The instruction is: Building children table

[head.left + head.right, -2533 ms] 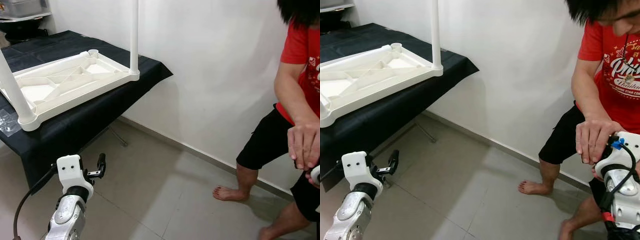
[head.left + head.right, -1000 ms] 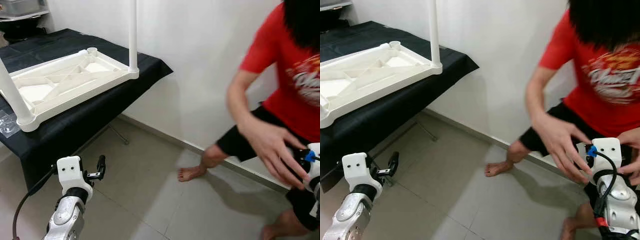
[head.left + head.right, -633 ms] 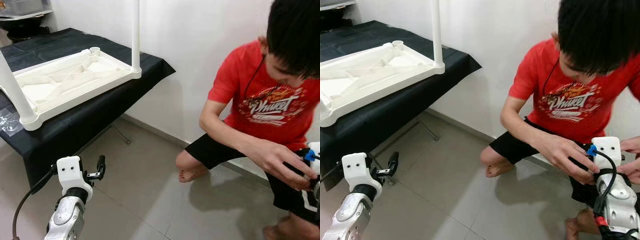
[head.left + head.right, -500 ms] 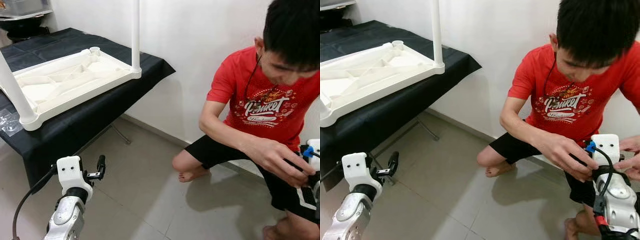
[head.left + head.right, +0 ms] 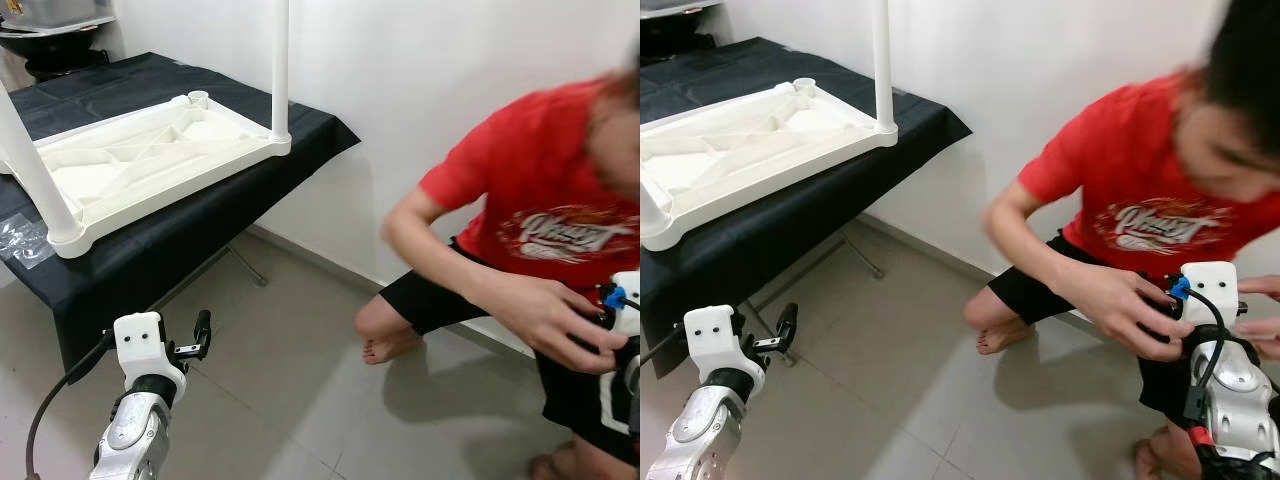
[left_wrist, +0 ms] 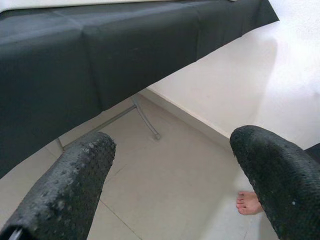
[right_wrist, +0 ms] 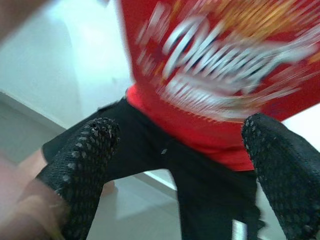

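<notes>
The white children's table (image 5: 150, 160) lies upside down on a black-draped table (image 5: 200, 220) at the left. Two white legs stand in it, one at the far corner (image 5: 280, 70) and one at the near left corner (image 5: 35, 180). A corner socket (image 5: 198, 98) holds no leg. My left gripper (image 6: 170, 165) hangs low over the floor, well below that table, open and holding nothing. My right gripper (image 7: 180, 160) is open and points at a person's red shirt (image 7: 225, 60). The person's hands (image 5: 1120, 305) hold my right wrist (image 5: 1212, 290).
A person in a red shirt and black shorts (image 5: 520, 230) crouches at the right against the white wall, one bare foot (image 5: 385, 348) on the tiled floor. A metal table leg (image 6: 145, 117) stands under the black cloth. Open floor (image 5: 300, 400) lies between me and the table.
The person has gone from standing to crouching and leaned in closer, hands staying on my right wrist. The view has shifted a little. My left arm has not moved.
</notes>
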`<state>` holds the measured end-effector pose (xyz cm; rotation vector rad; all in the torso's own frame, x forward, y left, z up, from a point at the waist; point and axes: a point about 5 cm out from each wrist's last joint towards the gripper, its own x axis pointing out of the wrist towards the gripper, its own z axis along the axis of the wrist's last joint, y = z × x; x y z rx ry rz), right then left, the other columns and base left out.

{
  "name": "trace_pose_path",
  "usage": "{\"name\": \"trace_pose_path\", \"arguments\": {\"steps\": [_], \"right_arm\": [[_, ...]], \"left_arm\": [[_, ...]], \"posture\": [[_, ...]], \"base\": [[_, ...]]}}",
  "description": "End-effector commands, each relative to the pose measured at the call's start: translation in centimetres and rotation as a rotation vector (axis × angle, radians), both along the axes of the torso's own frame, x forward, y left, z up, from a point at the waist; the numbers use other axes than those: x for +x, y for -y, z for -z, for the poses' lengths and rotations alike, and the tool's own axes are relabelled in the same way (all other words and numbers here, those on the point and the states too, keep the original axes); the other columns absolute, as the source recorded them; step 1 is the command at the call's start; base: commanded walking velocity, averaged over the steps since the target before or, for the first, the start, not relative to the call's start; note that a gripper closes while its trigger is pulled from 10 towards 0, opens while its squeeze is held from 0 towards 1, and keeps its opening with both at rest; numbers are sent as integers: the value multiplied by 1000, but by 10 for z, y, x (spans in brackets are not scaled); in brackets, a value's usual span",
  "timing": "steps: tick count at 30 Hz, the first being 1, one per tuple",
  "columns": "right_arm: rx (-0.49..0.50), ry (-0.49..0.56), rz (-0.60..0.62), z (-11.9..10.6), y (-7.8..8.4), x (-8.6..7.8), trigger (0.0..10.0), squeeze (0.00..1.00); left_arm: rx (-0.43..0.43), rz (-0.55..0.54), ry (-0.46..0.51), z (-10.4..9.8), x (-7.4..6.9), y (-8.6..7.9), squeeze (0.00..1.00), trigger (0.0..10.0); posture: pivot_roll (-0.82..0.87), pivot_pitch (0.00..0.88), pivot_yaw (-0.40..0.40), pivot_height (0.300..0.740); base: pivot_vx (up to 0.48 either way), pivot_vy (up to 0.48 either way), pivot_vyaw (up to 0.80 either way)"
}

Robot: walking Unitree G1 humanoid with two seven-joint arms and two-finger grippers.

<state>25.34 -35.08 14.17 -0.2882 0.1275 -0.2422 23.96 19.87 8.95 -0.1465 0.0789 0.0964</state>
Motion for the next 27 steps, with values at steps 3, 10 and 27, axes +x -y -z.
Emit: {"name": "trace_pose_path", "arguments": {"steps": [3, 10, 27], "right_arm": [[43, -9, -70, 6, -17, 4, 10000, 0], [100, -11, -183, 13, -50, 12, 10000, 0], [273, -66, -747, 28, -200, 38, 10000, 0]], "left_arm": [[21, -4, -4, -1, -1, -2, 0, 10000], [50, -10, 23, -9, 2, -8, 0, 10000], [77, 168, 42, -18, 4, 31, 0, 10000]], "posture": [[-103, 35, -81, 740], [-93, 37, -73, 740], [-65, 4, -95, 740]], "base": [[0, 0, 0], [0, 0, 0], [116, 0, 489]]}}
